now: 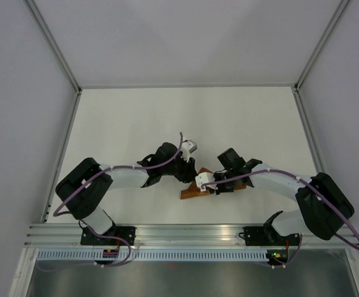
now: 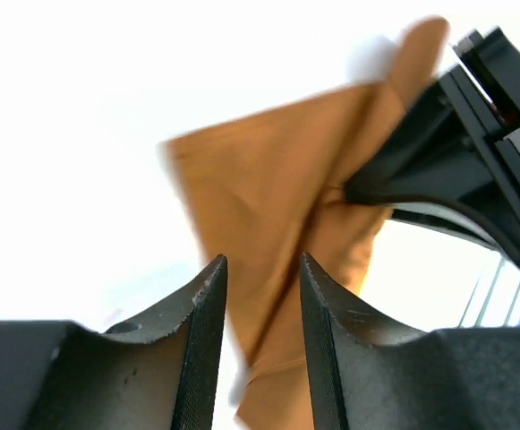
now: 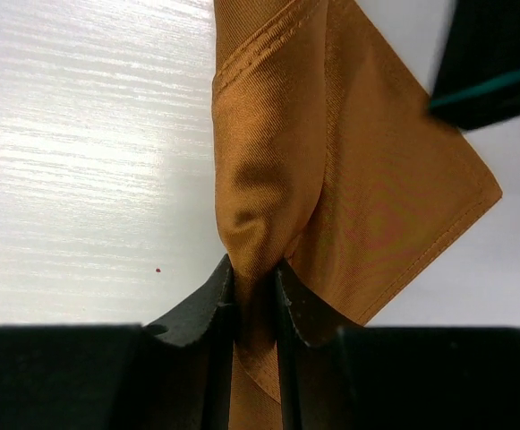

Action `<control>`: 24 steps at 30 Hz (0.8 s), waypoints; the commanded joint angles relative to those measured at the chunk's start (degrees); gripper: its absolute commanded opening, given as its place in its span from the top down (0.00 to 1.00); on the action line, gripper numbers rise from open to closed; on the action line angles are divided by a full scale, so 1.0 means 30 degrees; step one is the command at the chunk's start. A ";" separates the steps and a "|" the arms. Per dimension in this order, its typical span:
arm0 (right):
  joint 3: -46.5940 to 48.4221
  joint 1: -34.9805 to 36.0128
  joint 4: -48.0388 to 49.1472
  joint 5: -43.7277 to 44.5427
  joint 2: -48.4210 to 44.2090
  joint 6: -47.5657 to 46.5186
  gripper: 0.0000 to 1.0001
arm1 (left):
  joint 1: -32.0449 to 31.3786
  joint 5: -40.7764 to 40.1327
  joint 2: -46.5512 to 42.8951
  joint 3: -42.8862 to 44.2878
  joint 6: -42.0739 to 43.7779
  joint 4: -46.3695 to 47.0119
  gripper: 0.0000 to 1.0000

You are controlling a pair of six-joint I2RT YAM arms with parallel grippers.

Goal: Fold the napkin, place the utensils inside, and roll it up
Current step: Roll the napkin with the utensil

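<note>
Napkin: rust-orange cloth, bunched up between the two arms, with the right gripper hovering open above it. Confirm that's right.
Not quite. The right gripper is not open above it: the right wrist view shows its jaws shut on a fold of the napkin. The rest stands: rust-orange cloth, bunched up between the two arms.

I find nothing to read in any of my three views: no lettering, label, brand, number or sign is legible on the napkin (image 3: 376, 197) or on the table (image 1: 167, 117) under it.
</note>
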 commanded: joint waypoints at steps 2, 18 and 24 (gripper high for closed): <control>0.0825 -0.0171 -0.3735 -0.0616 0.2858 -0.0718 1.00 | 0.0647 -0.4653 -0.3565 -0.2849 -0.1794 0.2811 0.56; 0.8851 -0.2896 -1.0240 -0.2465 1.1623 -0.2448 0.99 | -0.3128 -1.2475 -0.9639 -0.7666 0.4706 0.6775 0.51; 1.0201 -0.3101 -1.0856 -0.2465 1.2972 -0.2301 0.99 | -0.6612 -1.3097 -0.6037 -0.6202 0.8573 0.6775 0.50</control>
